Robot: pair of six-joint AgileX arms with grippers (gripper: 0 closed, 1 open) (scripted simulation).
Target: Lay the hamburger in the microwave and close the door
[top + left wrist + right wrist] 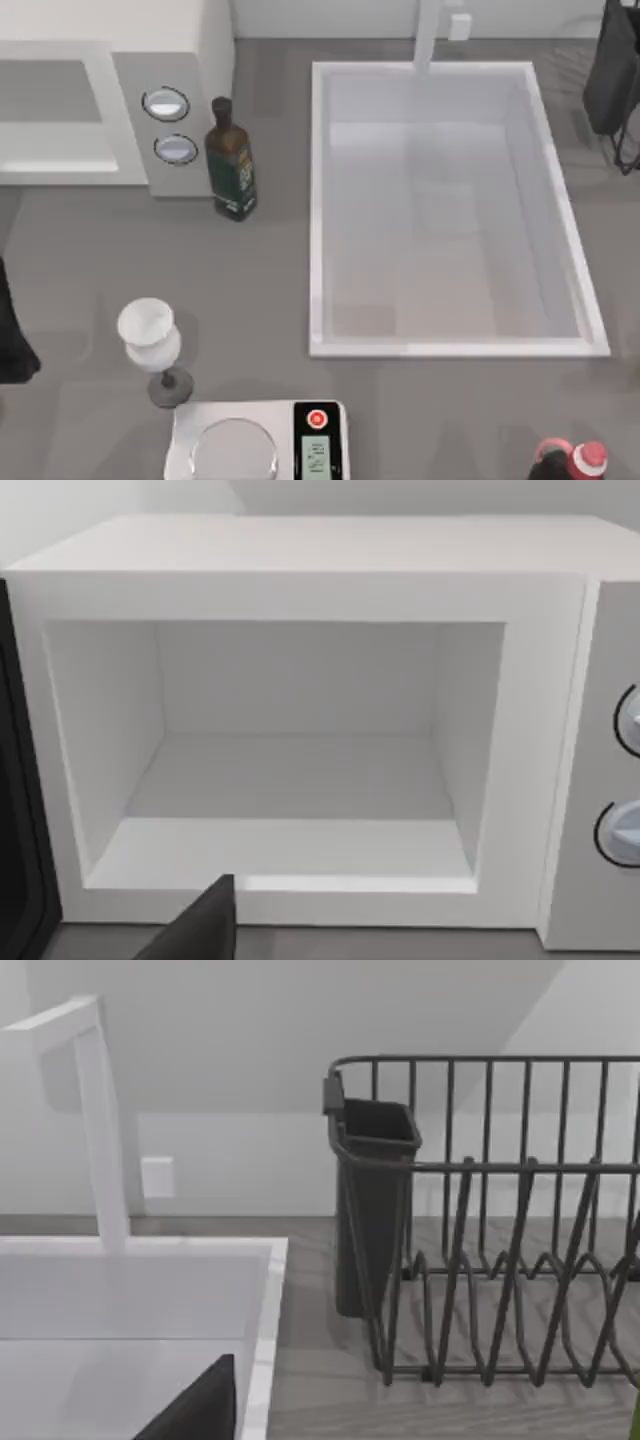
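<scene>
**Microwave open and bare, burger not in yet**

Left gripper (200,930) hovering right in front of the microwave (110,110), upper left of the top view. Claw state: can't tell, same for the other arm. Cavity (300,780) wide open in the left wrist view, white and bare inside, so no hamburger in there yet. Can't tell where the hamburger sits right now. Dark slab at the left edge of that view, probably the door (15,820) swung out.

Tips for the step in hand, just a guess:
- Go easy on the squeeze, soft bun and all.
- Come in level through the middle of the opening.
- Set down well back from the front lip so the door clears.
- Then get around outside the door and push near its free edge.
- Mind the bottle (231,160) standing just beside the panel with the 2 dials (166,104).

Right gripper (200,1410) parked, facing a corner of the sink (318,200) and a dark wire rack (500,1220).

Surface: plain grey counter (250,280), flat. Wine glass (150,335) lower left, scale (258,440) at the bottom edge near it, red-capped bottle (572,460) in the lower right corner. Big white sink across the right half, faucet (428,35) at the top. White wall behind, small wall plate (157,1177) near the faucet.
</scene>
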